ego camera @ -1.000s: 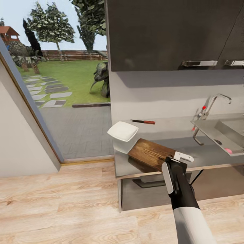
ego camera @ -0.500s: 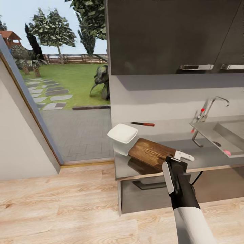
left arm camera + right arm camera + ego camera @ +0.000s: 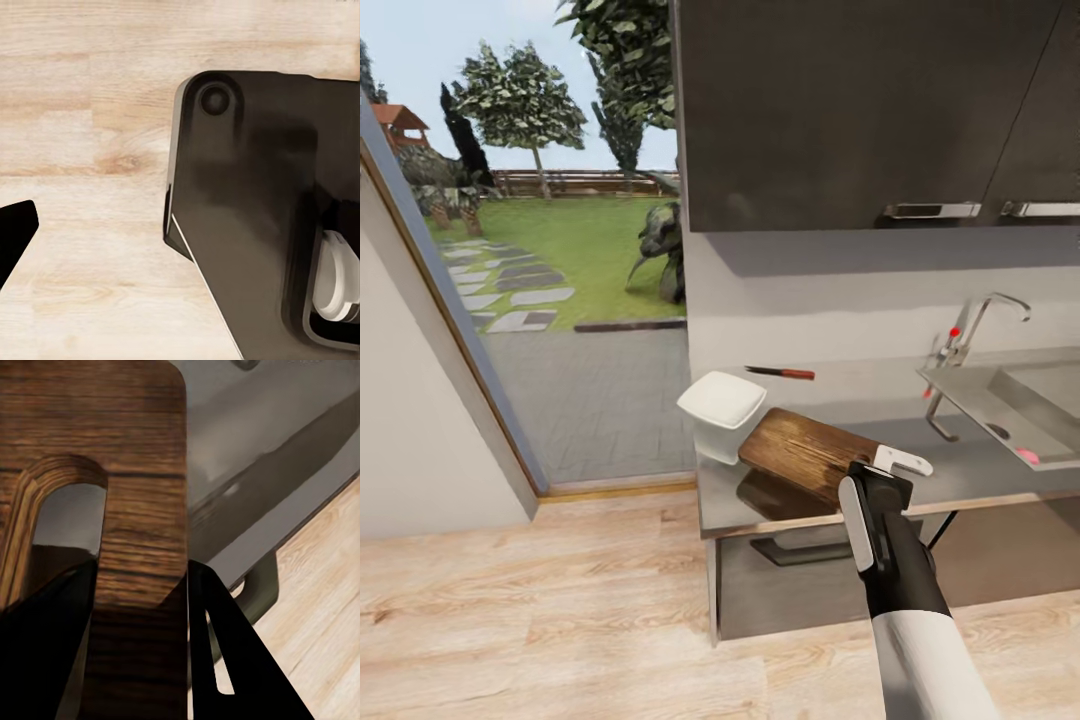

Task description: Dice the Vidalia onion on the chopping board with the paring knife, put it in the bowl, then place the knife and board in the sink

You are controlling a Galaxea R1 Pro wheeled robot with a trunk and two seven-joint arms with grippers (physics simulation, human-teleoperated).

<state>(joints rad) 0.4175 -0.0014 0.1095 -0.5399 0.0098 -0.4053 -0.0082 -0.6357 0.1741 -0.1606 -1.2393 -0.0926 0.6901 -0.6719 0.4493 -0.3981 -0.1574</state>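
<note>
since a second ago: whole head view has slid slightly; the sink (image 3: 1028, 400) and tap (image 3: 970, 335) sit a little lower in the picture and the garden does too, so the camera has tilted up. board, bowl and knife keep their places against one another, and the right gripper stays clamped on the board.
window: tall glass pane at the left, with lawn, trees and stepping stones beyond.
floor: pale wood planks (image 3: 540, 620), also under the left wrist camera.
left gripper: one dark fingertip (image 3: 13, 236) pokes in at the picture's edge over the planks, beside a dark part of the robot; whether it is spread or closed i cannot tell.
bowl (image 3: 722, 402): white, squarish, at the countertop's left end, tilted, its near edge just beside the board's far end.
paring knife (image 3: 781, 373): red handle and dark blade, lying flat on the countertop by the back wall, behind the bowl and board, apart from both.
chopping board (image 3: 810, 453): brown wood, held at a slant above the countertop (image 3: 960, 465), casting a shadow below it.
right gripper (image 3: 888, 476): clenched on the board's near end by the slot handle; in the wrist view its dark fingers (image 3: 217, 652) flank the wood strip beside the slot.
wall cabinets: dark doors with metal handles above.
sink detail: grey basin at the far right, something small and pink lying in it.
</note>
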